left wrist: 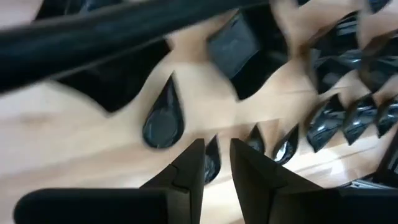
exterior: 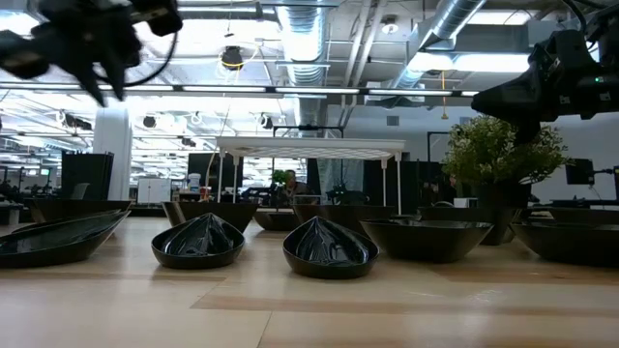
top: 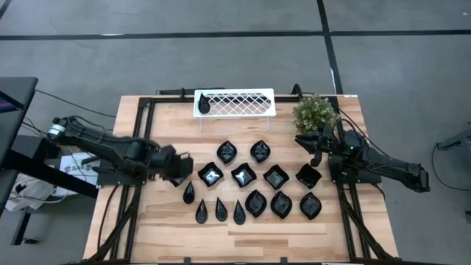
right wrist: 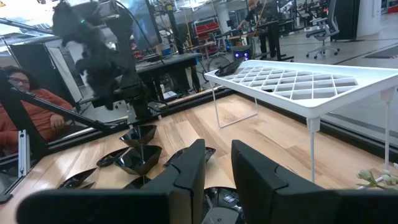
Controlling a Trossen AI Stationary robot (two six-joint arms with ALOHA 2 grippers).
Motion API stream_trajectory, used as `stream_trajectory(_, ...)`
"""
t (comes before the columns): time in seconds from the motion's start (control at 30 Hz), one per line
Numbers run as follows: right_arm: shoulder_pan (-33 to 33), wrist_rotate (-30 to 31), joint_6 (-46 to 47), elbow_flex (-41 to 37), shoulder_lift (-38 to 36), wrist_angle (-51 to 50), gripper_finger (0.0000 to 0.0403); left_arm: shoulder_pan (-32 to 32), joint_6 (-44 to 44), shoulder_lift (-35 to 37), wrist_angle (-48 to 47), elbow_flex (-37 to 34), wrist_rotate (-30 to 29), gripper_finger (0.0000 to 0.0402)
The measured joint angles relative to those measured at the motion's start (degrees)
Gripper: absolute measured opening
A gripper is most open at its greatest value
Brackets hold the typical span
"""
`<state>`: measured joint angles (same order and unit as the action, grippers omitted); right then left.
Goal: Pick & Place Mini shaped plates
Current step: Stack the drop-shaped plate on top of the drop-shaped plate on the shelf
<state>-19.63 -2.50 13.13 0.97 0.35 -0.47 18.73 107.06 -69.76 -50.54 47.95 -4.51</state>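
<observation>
The left gripper (top: 179,168) hovers over the table's left side, its dark fingers (left wrist: 186,171) slightly apart and empty, just beside the nearest slim teardrop plate (top: 188,193), a glossy black dish lying flat on the light wooden table (top: 132,221). Its long axis runs roughly toward the white lattice tray (top: 235,103), tip pointing that way. The risk, I judge: a descent across that narrow axis could skid the slick dish into its neighbours (top: 202,212). The right gripper (top: 318,151) waits near the green potted plant (top: 315,112), fingers (right wrist: 186,180) slightly apart, holding nothing.
</observation>
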Motion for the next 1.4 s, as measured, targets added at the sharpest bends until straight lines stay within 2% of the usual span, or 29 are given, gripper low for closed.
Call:
stream_trajectory(0.13,-0.01,0.00,-0.02,0.00,-0.01,0.00,0.0074,5.47,8.90,-0.97,0.13,-1.01,-0.38,0.0077)
stream_trajectory(0.33,0.00,0.00,-0.01,0.00,-0.01,0.00,0.0074,8.45,13.01,-5.82,4.76,-0.99,-0.57,0.0077)
stream_trajectory(0.83,-0.01,0.00,-0.02,0.00,-0.01,0.00,0.0074,8.65,11.92,-17.82,7.81,-0.97,0.64,0.0077)
stream_trajectory(1.4,0.01,0.00,-0.02,-0.02,0.00,0.00,0.0074,8.42,3.84,-21.39,7.83,-0.97,-0.24,0.0077)
